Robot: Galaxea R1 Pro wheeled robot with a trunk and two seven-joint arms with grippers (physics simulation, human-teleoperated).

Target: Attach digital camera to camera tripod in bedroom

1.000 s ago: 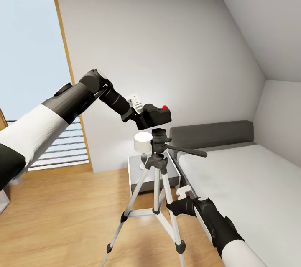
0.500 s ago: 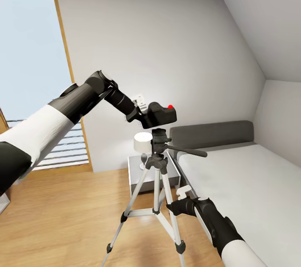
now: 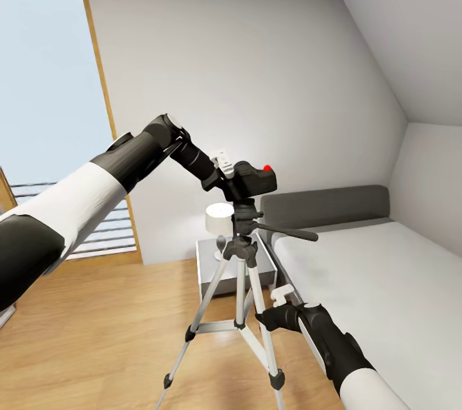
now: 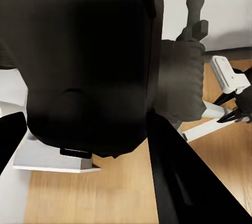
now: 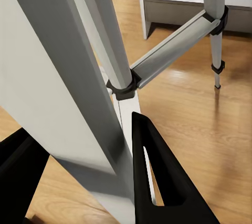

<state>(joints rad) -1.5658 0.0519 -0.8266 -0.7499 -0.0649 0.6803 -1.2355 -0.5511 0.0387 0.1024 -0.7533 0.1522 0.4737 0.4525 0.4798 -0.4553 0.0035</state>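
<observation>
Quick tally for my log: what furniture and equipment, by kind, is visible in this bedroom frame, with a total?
Digital camera: 1
Camera tripod: 1
Bed: 1
Bedside table: 1
Lamp: 1
Total: 5

Camera tripod feet below frame edge

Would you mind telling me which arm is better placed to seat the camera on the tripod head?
The left. Its pincer already holds the digital camera just above the head of the camera tripod. The right pincer sits low, around a tripod leg, probably steadying it.
</observation>
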